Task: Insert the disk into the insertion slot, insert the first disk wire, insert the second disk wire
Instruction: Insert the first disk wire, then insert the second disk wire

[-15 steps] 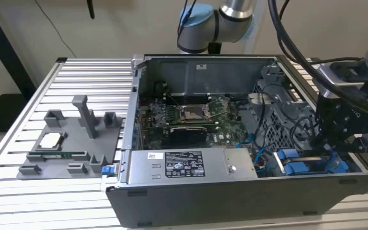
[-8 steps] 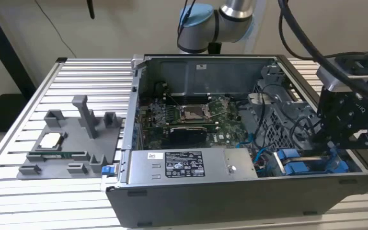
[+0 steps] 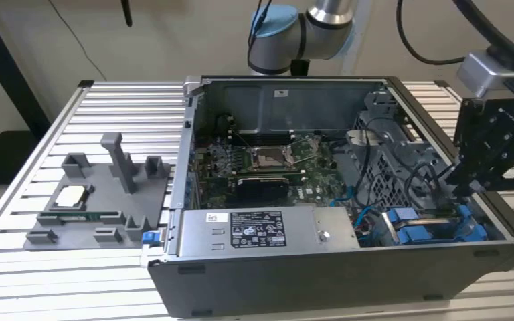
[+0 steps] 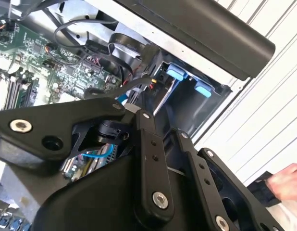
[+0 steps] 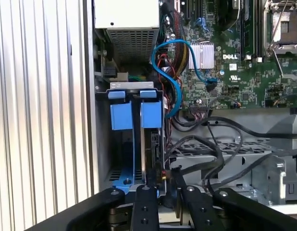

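The disk stands on edge inside the insertion slot, its blue carrier tabs at the mouth. In the exterior view the disk sits in the front right corner of the open case. My gripper hangs right over the disk's rear edge, shut on the black plug of a disk wire that runs off over the metal cage. The plug is at the disk's connector edge; whether it is seated is hidden. A blue cable loops from beside the disk to the motherboard. From outside, the gripper reaches in over the case's right wall.
A power-supply box fills the case front beside the slot. The motherboard lies behind it. A grey fixture tray with upright posts stands on the slatted table at the exterior view's left. A person's hand rests outside the case wall.
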Robot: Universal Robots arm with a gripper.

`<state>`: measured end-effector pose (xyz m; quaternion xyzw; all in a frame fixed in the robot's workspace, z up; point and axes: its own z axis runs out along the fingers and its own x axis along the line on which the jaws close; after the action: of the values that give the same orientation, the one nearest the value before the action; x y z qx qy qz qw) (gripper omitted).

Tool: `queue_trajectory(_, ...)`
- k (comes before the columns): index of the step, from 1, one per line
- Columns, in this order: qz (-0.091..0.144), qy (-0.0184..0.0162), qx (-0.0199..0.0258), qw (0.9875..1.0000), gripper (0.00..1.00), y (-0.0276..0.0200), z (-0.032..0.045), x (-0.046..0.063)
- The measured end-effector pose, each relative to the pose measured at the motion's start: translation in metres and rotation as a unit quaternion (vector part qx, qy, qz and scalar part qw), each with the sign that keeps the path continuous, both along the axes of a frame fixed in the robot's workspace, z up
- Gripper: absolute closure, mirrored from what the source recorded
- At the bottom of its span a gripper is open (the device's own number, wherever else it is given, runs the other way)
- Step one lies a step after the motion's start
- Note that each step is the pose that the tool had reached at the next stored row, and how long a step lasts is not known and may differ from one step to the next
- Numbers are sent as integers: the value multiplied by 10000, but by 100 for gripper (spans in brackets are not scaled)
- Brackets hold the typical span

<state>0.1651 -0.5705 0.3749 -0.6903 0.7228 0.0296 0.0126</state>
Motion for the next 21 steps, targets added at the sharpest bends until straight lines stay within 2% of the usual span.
queue_trajectory(4,0,0,0,10000,73,28,99,0)
queue_trajectory(7,0,0,0,10000,73,59,106,0)
queue_trajectory(11,1,0,0,10000,73,172,107,7)
queue_trajectory(13,1,0,0,10000,73,202,106,30)
queue_trajectory(21,29,0,2,10000,73,225,107,213)
